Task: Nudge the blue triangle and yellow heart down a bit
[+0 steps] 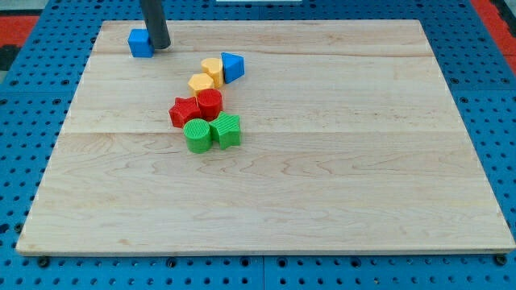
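Observation:
The blue triangle (232, 66) lies on the wooden board (322, 161) near the view's top, left of centre. The yellow heart (213, 69) touches its left side. My tip (160, 46) rests on the board at the view's top left, well to the left of both and slightly above them. It stands right against a blue cube (140, 43), on the cube's right side.
A second yellow block (201, 83) sits just below-left of the heart. Below it are a red star-like block (184, 111) and a red cylinder (209, 104), then a green cylinder (197, 134) and a green block (227, 130).

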Available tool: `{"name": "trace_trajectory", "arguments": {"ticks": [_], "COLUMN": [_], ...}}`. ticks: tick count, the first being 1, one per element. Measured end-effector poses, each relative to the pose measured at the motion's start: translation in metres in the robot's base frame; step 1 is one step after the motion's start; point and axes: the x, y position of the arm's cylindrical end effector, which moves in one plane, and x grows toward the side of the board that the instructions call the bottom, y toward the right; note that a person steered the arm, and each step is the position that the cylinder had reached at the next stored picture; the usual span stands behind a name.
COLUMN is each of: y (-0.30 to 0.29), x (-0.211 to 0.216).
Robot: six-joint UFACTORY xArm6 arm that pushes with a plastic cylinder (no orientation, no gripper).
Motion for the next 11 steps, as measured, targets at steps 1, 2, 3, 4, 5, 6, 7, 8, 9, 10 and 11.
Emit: {"name": "trace_trajectory", "arguments": {"ticks": [1,2,3,4,5,6,7,8,9,10,11], "y": [-0.009,-0.009,-0.009,-0.009,-0.009,-0.006,0.006,0.037,0.086,0.097,0.105], "x": [0.0,0.0,0.003,0.003,0.003,0.003,0.003,0.006,0.018,0.018,0.018]}}
